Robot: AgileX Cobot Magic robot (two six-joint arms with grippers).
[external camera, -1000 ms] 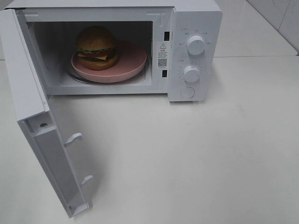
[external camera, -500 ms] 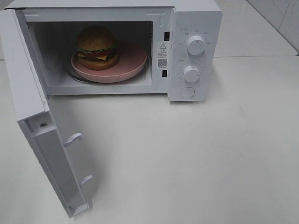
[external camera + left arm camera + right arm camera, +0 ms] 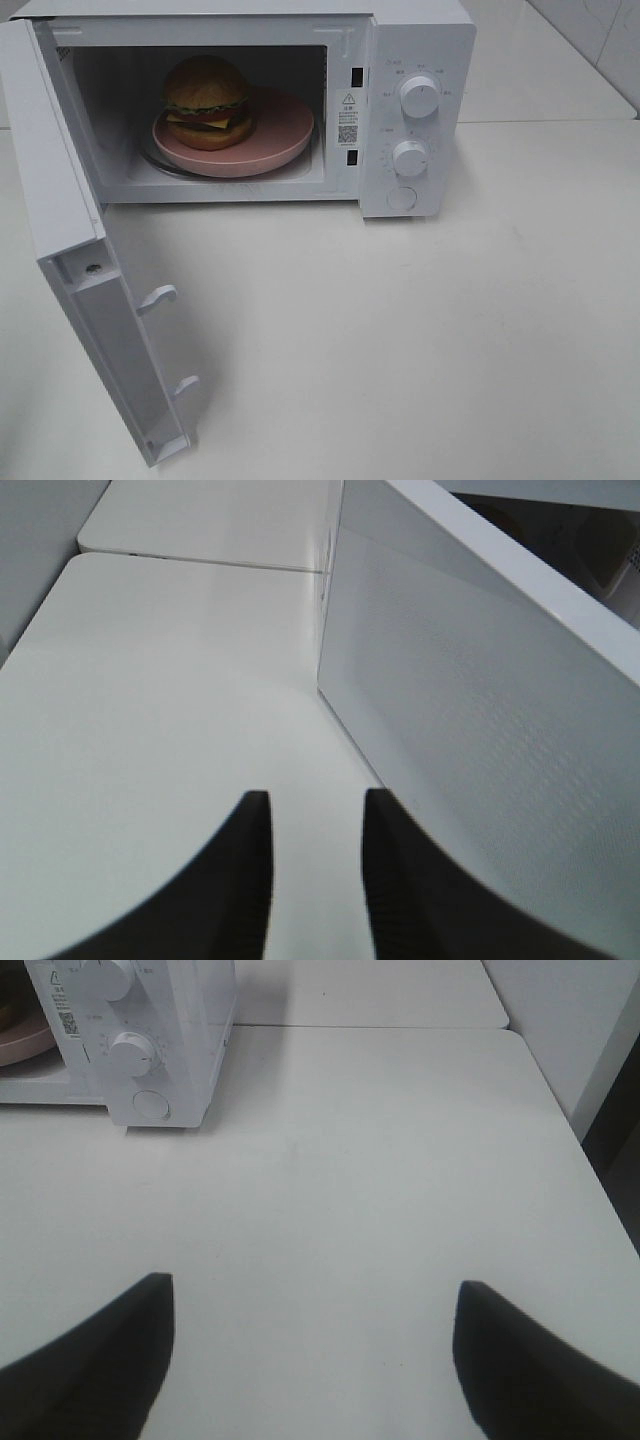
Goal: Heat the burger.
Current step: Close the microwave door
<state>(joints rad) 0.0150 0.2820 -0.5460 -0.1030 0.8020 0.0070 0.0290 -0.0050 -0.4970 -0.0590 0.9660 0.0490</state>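
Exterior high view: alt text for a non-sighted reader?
A burger sits on a pink plate inside a white microwave whose door stands wide open. The microwave rests on a white table.

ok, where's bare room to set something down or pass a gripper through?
Biggest free patch: table in front of the microwave, bounded left by the open door. Also bare table right of the control panel. Crowded: the cavity, where the burger sits left on the pink plate; only its right half is free.
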